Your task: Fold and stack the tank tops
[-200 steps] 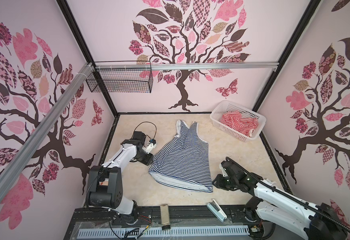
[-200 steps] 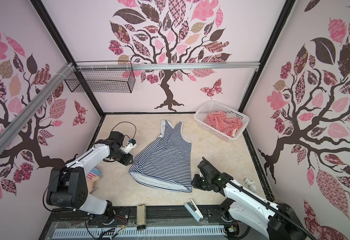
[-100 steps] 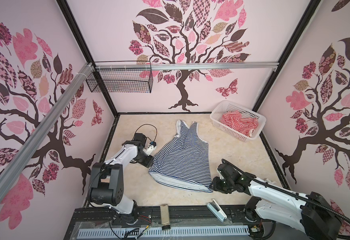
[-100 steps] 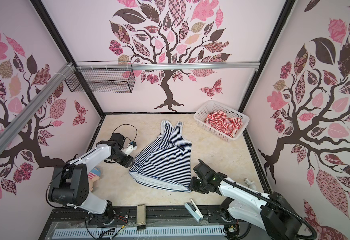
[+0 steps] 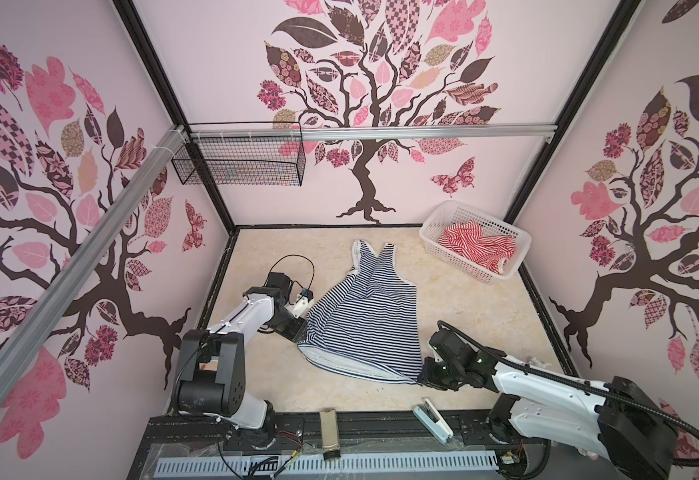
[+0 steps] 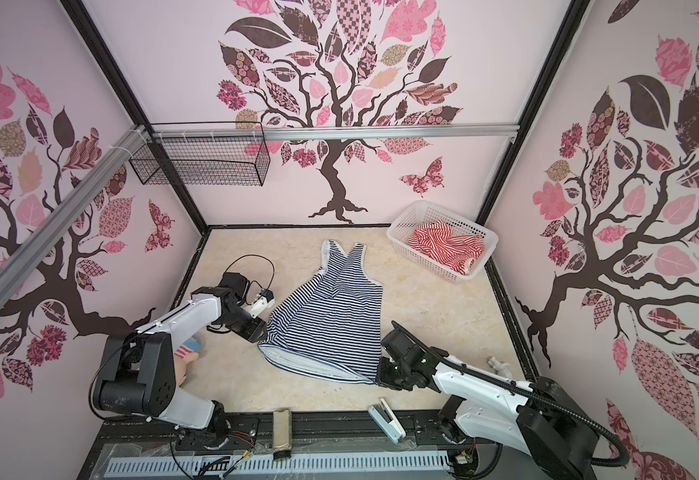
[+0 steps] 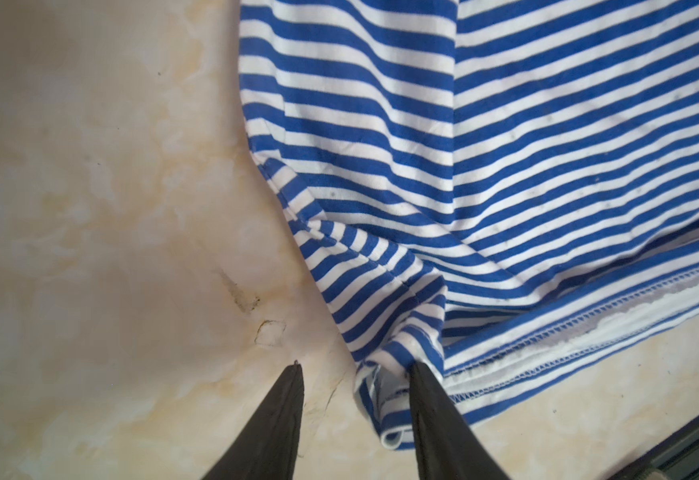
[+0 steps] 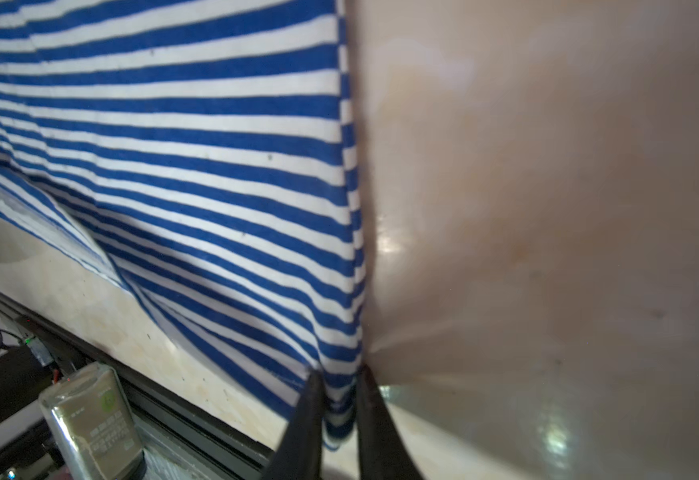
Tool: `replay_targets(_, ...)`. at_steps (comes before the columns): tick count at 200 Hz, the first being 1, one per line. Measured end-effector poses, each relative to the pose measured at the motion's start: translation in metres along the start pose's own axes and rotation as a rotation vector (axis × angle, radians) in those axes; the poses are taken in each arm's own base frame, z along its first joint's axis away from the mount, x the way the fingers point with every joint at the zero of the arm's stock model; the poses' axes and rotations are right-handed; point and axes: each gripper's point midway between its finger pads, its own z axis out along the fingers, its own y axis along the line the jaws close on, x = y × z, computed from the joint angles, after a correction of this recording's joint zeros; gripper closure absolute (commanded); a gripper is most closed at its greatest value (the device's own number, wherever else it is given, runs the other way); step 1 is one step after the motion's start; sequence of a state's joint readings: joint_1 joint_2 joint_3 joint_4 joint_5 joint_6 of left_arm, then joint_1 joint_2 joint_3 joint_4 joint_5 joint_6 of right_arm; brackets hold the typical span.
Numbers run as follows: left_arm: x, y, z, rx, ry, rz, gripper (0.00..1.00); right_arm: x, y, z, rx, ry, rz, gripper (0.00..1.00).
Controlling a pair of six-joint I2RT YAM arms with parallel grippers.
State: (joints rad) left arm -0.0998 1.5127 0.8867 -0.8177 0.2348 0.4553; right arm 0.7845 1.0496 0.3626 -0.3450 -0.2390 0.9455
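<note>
Navy-striped top [image 5: 364, 320] lies central on the worktop [image 5: 485, 316], straps toward the back edge, hem frontward (long axis front-to-back). Right gripper [image 8: 341, 374] pinches one hem corner; left gripper [image 7: 356, 365] gapes around the other. Red-striped top [image 5: 476, 249] fills the back-right basket [image 5: 427, 243].

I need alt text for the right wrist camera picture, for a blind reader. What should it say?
The right end effector is shut on a bottom corner of a navy-and-white striped tank top, which spreads away over a beige marbled table.

Soft knit navy tank top [image 5: 364, 324], glossy marble-look tabletop [image 5: 472, 307]; perforated plastic basket [image 5: 451, 257]
</note>
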Motion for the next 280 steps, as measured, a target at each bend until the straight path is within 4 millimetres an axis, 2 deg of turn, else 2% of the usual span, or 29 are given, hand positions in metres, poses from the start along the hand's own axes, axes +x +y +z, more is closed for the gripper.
replay_targets(22, 0.004, -0.002, 0.001, 0.008, 0.007, -0.002, 0.58, -0.001, -0.007, -0.001, 0.035, -0.009, 0.003, 0.98)
replay_targets(46, 0.004, -0.004, -0.002, 0.011, 0.001, -0.003, 0.6, -0.012, -0.013, -0.006, 0.114, -0.043, -0.005, 1.0)
replay_targets(67, 0.002, -0.006, -0.009, 0.007, -0.023, -0.003, 0.59, -0.037, -0.016, -0.015, 0.168, -0.095, 0.001, 1.0)
replay_targets(88, -0.002, -0.009, -0.016, 0.009, -0.052, -0.008, 0.53, -0.063, -0.013, -0.028, 0.192, -0.162, -0.017, 1.0)
replay_targets(108, -0.006, -0.014, -0.017, 0.041, -0.062, -0.024, 0.52, -0.074, -0.004, -0.031, 0.193, -0.174, -0.06, 1.0)
replay_targets(146, -0.024, -0.027, -0.013, 0.122, -0.052, -0.011, 0.52, -0.069, -0.011, -0.02, 0.222, -0.124, -0.091, 1.0)
replay_targets(192, -0.026, -0.054, -0.003, 0.158, -0.012, 0.056, 0.53, -0.063, -0.014, -0.014, 0.208, -0.104, -0.092, 1.0)
replay_targets(280, -0.021, -0.036, 0.01, 0.07, 0.026, 0.041, 0.54, -0.064, -0.006, -0.015, 0.167, -0.107, -0.098, 1.0)
